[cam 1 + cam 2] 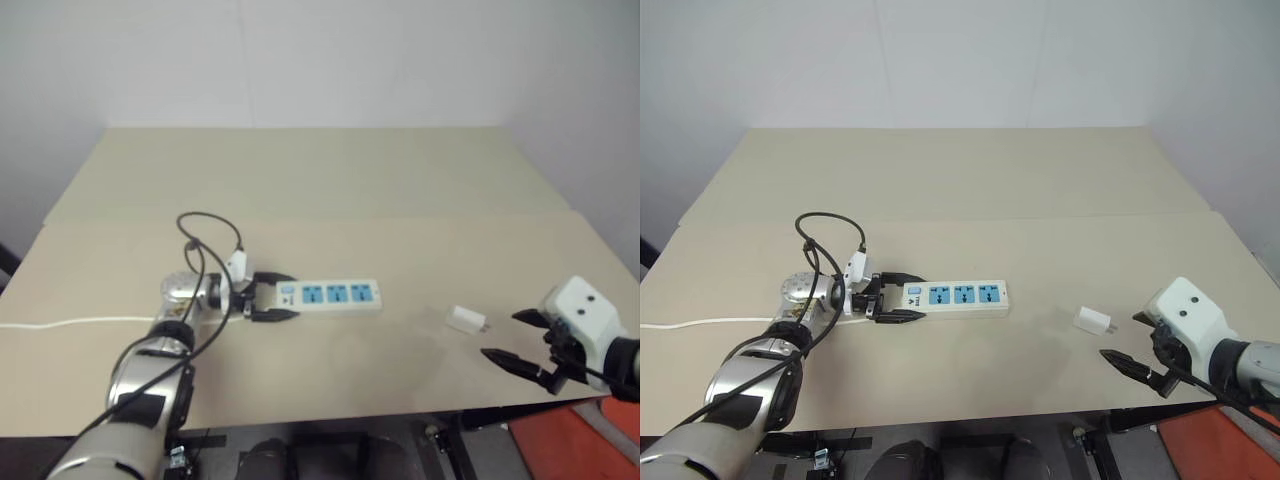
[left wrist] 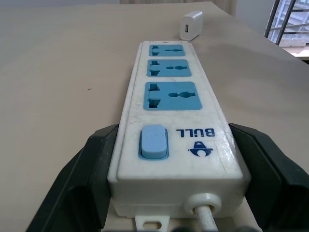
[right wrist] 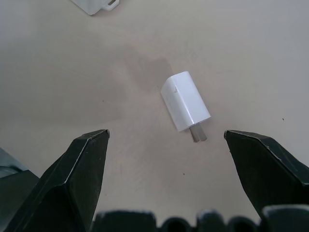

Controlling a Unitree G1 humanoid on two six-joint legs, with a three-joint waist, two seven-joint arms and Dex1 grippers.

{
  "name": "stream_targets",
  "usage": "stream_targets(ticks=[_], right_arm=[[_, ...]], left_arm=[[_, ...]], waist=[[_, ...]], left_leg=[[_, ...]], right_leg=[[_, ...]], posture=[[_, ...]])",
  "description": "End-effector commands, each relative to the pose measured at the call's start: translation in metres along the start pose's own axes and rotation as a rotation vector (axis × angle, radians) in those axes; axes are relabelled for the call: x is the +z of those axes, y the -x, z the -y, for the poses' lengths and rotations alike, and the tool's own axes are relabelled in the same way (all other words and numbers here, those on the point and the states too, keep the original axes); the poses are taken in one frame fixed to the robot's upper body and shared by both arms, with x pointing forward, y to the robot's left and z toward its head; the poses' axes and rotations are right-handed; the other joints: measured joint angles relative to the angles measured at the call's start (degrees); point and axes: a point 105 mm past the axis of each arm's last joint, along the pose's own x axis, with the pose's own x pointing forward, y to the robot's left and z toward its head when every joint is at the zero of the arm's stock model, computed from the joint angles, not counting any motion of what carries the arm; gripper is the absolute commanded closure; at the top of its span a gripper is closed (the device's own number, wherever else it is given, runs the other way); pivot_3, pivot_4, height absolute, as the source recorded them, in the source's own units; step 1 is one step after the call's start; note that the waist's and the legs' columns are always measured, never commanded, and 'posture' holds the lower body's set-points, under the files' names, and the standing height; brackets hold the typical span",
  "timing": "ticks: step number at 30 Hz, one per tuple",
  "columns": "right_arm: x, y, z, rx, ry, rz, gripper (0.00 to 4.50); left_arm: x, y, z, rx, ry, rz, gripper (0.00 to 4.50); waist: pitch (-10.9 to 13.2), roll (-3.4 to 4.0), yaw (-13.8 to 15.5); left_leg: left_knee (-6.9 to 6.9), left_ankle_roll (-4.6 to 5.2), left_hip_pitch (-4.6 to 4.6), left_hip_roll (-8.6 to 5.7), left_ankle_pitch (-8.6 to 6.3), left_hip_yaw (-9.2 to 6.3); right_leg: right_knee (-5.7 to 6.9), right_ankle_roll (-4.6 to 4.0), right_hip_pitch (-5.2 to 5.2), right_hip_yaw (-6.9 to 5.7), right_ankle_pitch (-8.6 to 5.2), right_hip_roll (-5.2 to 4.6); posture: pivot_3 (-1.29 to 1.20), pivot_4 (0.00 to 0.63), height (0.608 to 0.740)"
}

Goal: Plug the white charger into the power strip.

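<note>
White charger (image 1: 466, 320) is lying flat on the tabletop (image 1: 400, 200), lower right of frame, prongs exposed; being light, rigid and smooth, it is best taken by its flat sides. Right hand (image 1: 520, 338) is being held wide just beside it; left hand (image 1: 268, 299) is clamping the power strip (image 1: 330, 296) at its switch end.

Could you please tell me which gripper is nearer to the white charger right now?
Right. The right gripper hangs open just beside the white charger, not touching; the left gripper is shut on the power strip's switch end.
</note>
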Motion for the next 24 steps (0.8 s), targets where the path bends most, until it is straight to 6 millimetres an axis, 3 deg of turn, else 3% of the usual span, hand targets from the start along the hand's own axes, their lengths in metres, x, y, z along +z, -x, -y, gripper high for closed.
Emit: stream_targets(ticks=[1,8,12,17,21,24], right_arm=[[0.011,0.006,0.003,0.018,0.038,-0.02,0.0],[0.045,0.004,0.009,0.149,0.113,-0.118,0.0],[0.058,-0.006,0.014,0.197,0.158,-0.224,0.0],[0.074,-0.038,0.021,0.242,0.235,-0.304,0.0],[0.067,-0.065,0.029,0.24,0.316,-0.429,0.0],[0.066,-0.073,0.031,0.249,0.326,-0.465,0.0]], left_arm=[[0.005,0.002,-0.004,-0.02,-0.024,-0.037,1.24],[0.003,-0.001,-0.004,-0.022,-0.035,-0.063,1.24],[0.002,-0.003,-0.003,-0.017,-0.039,-0.061,1.24],[-0.005,-0.006,0.001,-0.018,-0.035,-0.08,1.24],[-0.008,-0.01,0.007,-0.022,-0.024,-0.061,1.24],[-0.01,-0.01,0.009,-0.023,-0.024,-0.065,1.24]], waist=[[0.0,0.0,-0.08],[0.0,0.02,-0.28],[-0.01,0.02,-0.19],[-0.07,0.12,-0.33],[-0.14,0.24,-0.17],[-0.15,0.26,-0.16]], left_leg=[[0.01,0.01,0.0,0.0,0.0,0.0],[0.02,0.27,-0.01,0.02,-0.16,-0.01],[0.01,0.0,-0.16,0.02,-0.01,-0.02],[0.22,-0.04,-0.66,0.0,0.02,0.02],[0.49,-0.02,-0.85,0.0,0.01,0.01],[0.57,0.02,-0.94,-0.04,-0.01,0.02]], right_leg=[[0.01,0.0,0.0,0.0,0.0,-0.01],[-0.01,-0.01,-0.07,0.0,0.0,-0.04],[-0.04,-0.03,-0.27,-0.01,0.0,-0.1],[0.07,-0.05,-0.75,0.01,0.04,-0.13],[0.12,-0.04,-0.82,-0.05,0.05,-0.14],[0.1,0.01,-0.83,-0.08,0.08,-0.19]], posture=[[0.0,0.15,0.74],[0.0,0.15,0.74],[0.0,0.15,0.74],[0.0,0.15,0.74],[0.0,0.15,0.74],[0.0,0.15,0.74]])
